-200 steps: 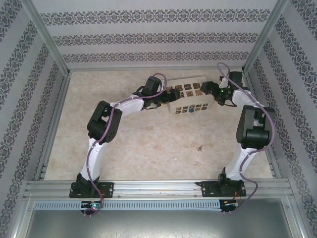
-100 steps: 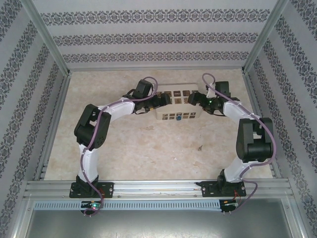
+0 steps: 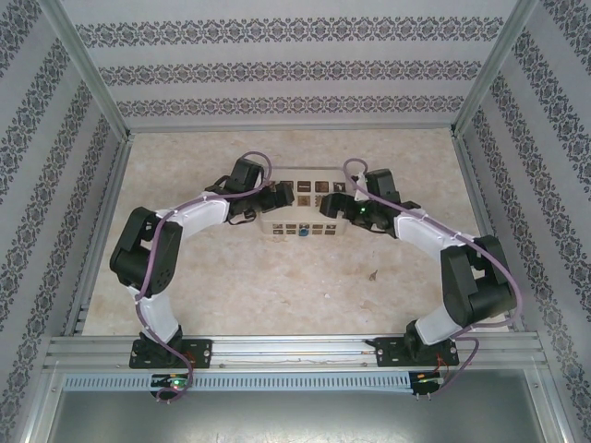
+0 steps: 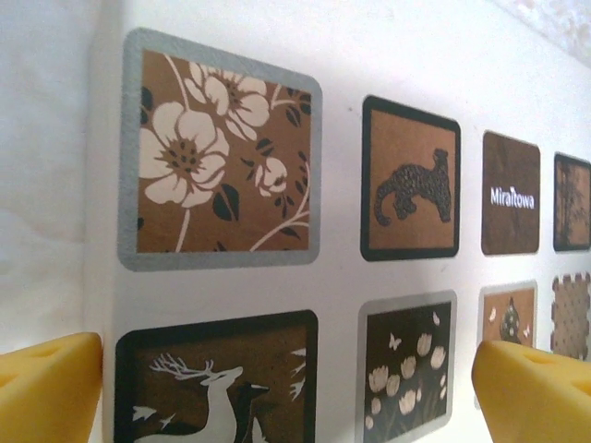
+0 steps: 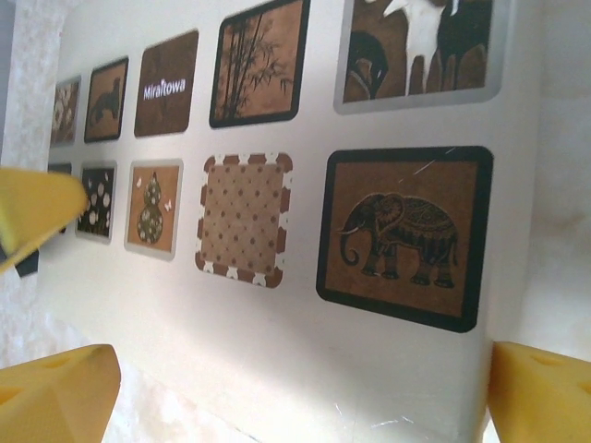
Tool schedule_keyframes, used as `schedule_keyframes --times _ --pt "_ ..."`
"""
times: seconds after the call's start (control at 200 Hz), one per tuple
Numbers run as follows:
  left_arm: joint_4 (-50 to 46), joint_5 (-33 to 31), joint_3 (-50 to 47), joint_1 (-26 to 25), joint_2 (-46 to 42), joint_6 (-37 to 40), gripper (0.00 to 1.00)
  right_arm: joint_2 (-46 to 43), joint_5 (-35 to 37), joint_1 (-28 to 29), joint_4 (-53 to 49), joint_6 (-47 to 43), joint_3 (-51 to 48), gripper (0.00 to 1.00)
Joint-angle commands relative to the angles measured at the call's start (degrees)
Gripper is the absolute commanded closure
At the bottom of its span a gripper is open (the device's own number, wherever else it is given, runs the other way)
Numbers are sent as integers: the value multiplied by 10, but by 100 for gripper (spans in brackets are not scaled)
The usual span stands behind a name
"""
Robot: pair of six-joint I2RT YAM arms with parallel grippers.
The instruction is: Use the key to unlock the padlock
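The padlock (image 3: pixel 303 233) is a tiny blue-bodied item with a faint silvery part. From above it sits against the near side of the cream box (image 3: pixel 309 210), about midway along that side and low down. Its shackle and keyhole are too small to make out.

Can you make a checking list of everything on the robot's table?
Surface: beige speckled table.
Job's things: tiny blue padlock at the near side of the cream box.
Clutter: the cream box with its picture tiles; one small dark speck on the table.
Claws: left claw and right claw both open, yellow fingers wide apart over the box's ends.
Cables: purple cables run along both arms.
Surroundings: patterned walls, metal frame.
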Motion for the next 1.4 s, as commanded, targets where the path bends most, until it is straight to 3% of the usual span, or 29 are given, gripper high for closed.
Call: schedule_keyframes --times 0.0,0.35,0.779,1.054,1.239,1.394 --pt "36 64 2 -15 -37 10 0 -16 -52 53 30 30 -18 2" --pt "31 54 -6 8 -36 19 1 -36 -16 120 35 49 -49 3" --pt "24 52 -13 41 -24 24 1 -75 85 128 8 70 -76 2" --pt "0 46 -17 78 -65 59 1 -140 201 128 -113 50 -58 2" --pt "27 -5 -75 85 -163 98 1 -209 274 121 -254 46 -31 2" --pt "84 -46 -148 85 -261 119 1 -259 270 97 -348 88 -34 7"
